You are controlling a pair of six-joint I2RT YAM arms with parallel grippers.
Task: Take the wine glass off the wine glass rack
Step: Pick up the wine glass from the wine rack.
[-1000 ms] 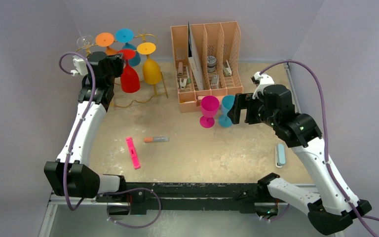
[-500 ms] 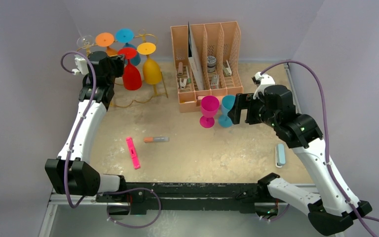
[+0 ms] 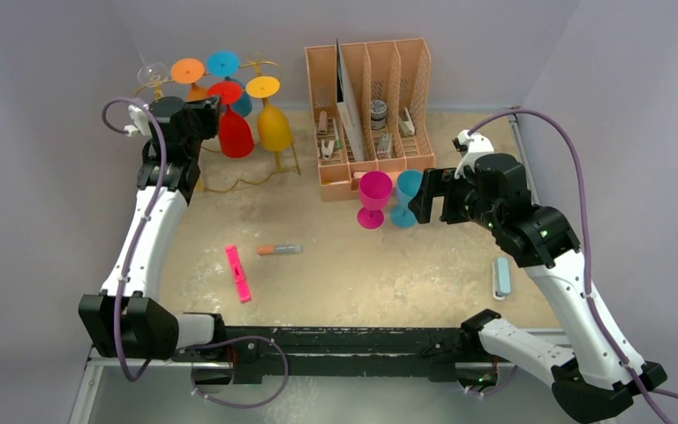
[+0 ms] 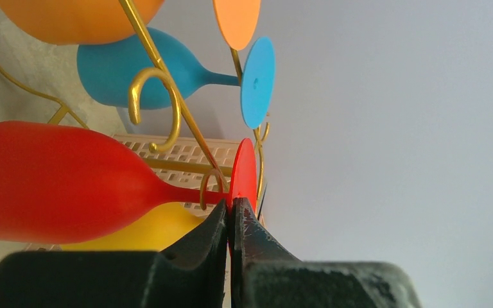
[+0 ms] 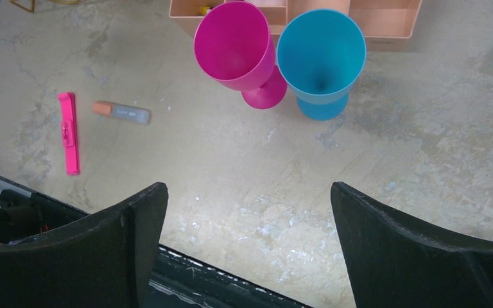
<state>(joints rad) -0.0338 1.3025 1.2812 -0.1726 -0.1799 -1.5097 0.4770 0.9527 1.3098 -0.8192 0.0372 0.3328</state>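
Note:
The gold wire wine glass rack [image 3: 249, 179] stands at the back left with several coloured glasses hanging upside down. My left gripper [image 3: 213, 109] is shut on the foot disc of the red wine glass [image 3: 234, 134]. In the left wrist view the gripper [image 4: 231, 208] pinches the disc's edge [image 4: 245, 168]. The red bowl [image 4: 58, 179] lies to the left, and its stem passes through a gold loop [image 4: 154, 72]. My right gripper [image 3: 417, 198] is open and empty, beside a magenta glass [image 3: 374, 196] and a blue glass [image 3: 403, 198] standing on the table.
Orange [image 3: 187, 70], blue [image 3: 222, 63], yellow [image 3: 272, 128] and clear [image 3: 153, 72] glasses also hang on the rack. A peach desk organiser [image 3: 371, 106] stands at the back centre. A pink box cutter, a grey marker [image 3: 280, 250] and a pale blue bar [image 3: 500, 276] lie on the table.
My left wrist has risen slightly, and the red glass is still on the rack. The right arm has not moved.

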